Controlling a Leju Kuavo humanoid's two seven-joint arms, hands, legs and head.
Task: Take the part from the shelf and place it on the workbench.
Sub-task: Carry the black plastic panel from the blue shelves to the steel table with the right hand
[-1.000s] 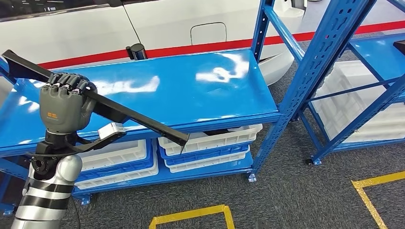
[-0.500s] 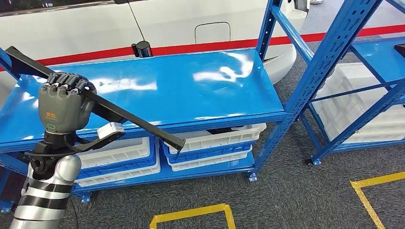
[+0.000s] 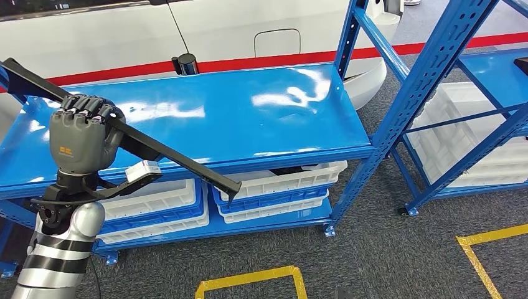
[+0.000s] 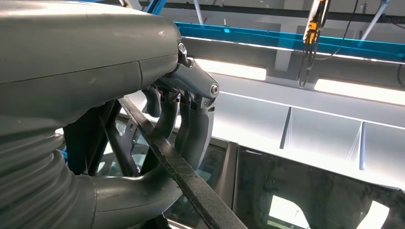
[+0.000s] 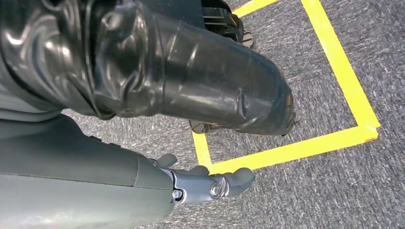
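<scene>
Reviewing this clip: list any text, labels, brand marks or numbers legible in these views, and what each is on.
No readable words or numbers in any view.
Orange mark on the back of the left hand: a small logo, too small to read.
White tag under the long black part: no legible print.
Right hand and yellow floor tape: no text.

A glossy painted metal finish is shown by the blue shelf (image 3: 249, 118), matt black by the long part (image 3: 168, 156); white bins (image 3: 286, 180) look plastic, the grey floor (image 3: 373, 255) carpet-like and rough
</scene>
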